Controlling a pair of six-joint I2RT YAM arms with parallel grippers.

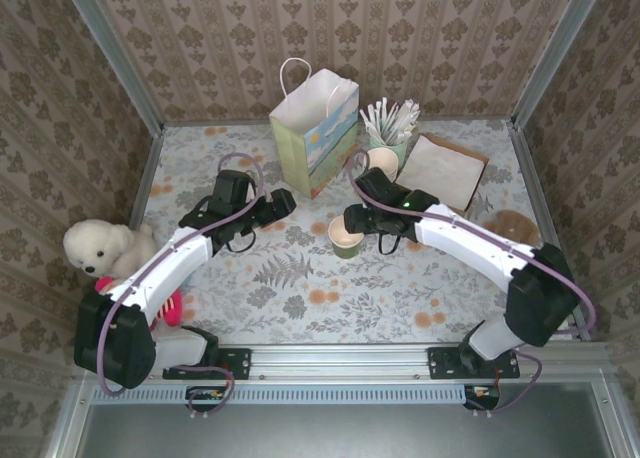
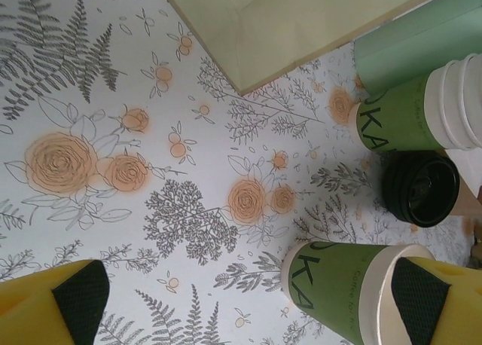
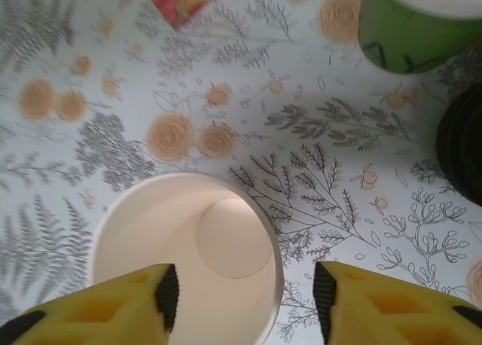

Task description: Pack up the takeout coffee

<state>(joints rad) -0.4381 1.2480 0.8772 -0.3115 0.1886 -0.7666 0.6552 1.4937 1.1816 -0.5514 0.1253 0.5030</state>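
The right gripper (image 3: 242, 296) hangs directly over the lone green cup (image 3: 188, 247) with its jaws about half apart. One finger is above the cream-coloured mouth and the other just outside the rim, so the cup's wall runs between them with neither pad visibly pressing on it. That straddle reads as a rim pinch, a sensible way to handle an open paper cup without crushing its side. The cup stands upright on the table (image 1: 300, 298) under its own weight. It wears no lid: the black lid (image 2: 420, 188) lies apart, ahead and to the right of this gripper, beside the stack of cups (image 2: 410, 115) (spare stock, I judge, not the drink). By my reading the takeout coffee is not yet assembled, and the cup stands in open space so that a lid can come down on it unhindered. The left gripper (image 2: 250, 292) hovers well above the table with its jaws at their widest, holding nothing. The cup sits close by its right-hand finger and the paper bag (image 2: 301, 21) is ahead of it. That wide stance would suit taking the cup round its body, either to steady it for lidding or to lift it towards the bag.
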